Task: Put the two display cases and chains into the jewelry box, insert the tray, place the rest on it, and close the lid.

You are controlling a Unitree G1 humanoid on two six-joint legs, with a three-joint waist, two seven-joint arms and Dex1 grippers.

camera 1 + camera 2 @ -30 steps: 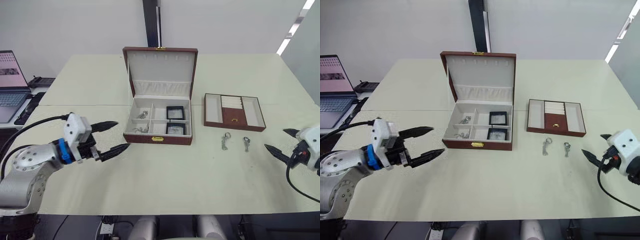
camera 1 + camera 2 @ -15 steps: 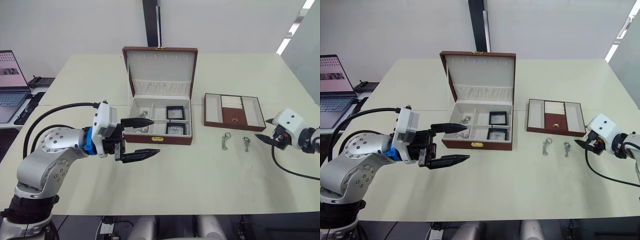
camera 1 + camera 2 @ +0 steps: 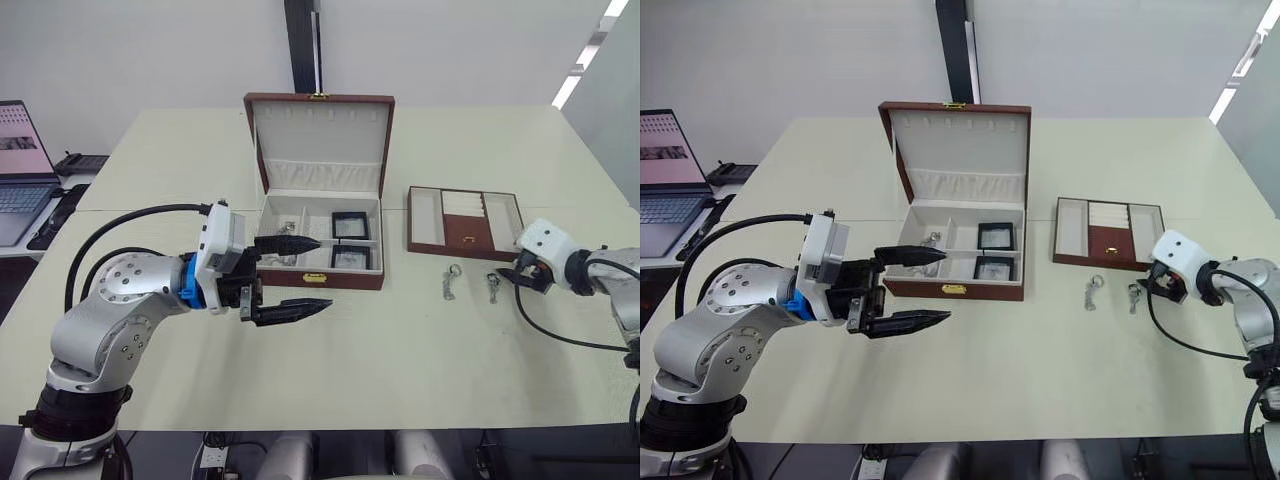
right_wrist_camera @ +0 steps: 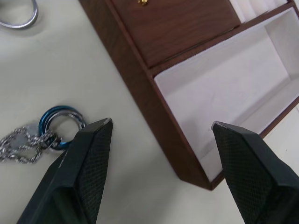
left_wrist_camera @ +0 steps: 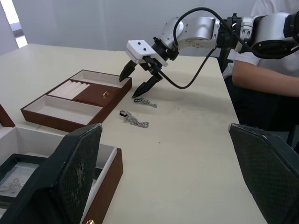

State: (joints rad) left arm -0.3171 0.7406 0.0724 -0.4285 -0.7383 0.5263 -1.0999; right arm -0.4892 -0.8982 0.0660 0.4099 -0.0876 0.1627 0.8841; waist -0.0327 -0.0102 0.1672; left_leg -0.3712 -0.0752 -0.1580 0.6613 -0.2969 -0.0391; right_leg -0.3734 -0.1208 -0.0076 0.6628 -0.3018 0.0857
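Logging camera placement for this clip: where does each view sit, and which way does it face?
Left and right eye views: on the head, looking down over the table; left gripper and right gripper show.
Left wrist view: along its open fingers toward the tray, trinkets and right gripper.
Right wrist view: along open fingers at the tray's corner.
Shared: the tray.

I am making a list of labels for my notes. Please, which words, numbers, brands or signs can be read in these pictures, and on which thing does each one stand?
No text can be read.
Laptop screen: shows content, too small to read.
Jewelry box, tray: no lettering visible.
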